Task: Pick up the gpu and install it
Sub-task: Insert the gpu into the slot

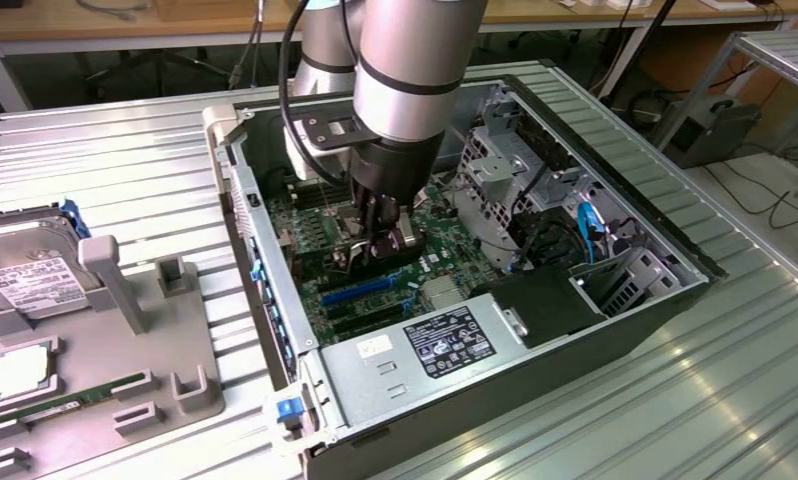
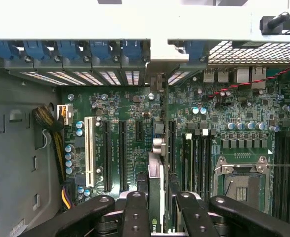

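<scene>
In centre of exterior view, inside open computer case (image 1: 646,300), pincer (image 1: 379,243) clamps gpu (image 2: 155,180) edge-down over motherboard (image 2: 135,101) slots. Pick-up done; full seating unconfirmed, grip not yet released.

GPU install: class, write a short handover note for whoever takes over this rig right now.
Claw: shut on the gpu, which stands on edge.
Place: inside the open computer case, over the expansion slots.
Done: gpu picked up and brought into the case.
Left: seating it in a slot; cannot tell whether it has entered one.
</scene>
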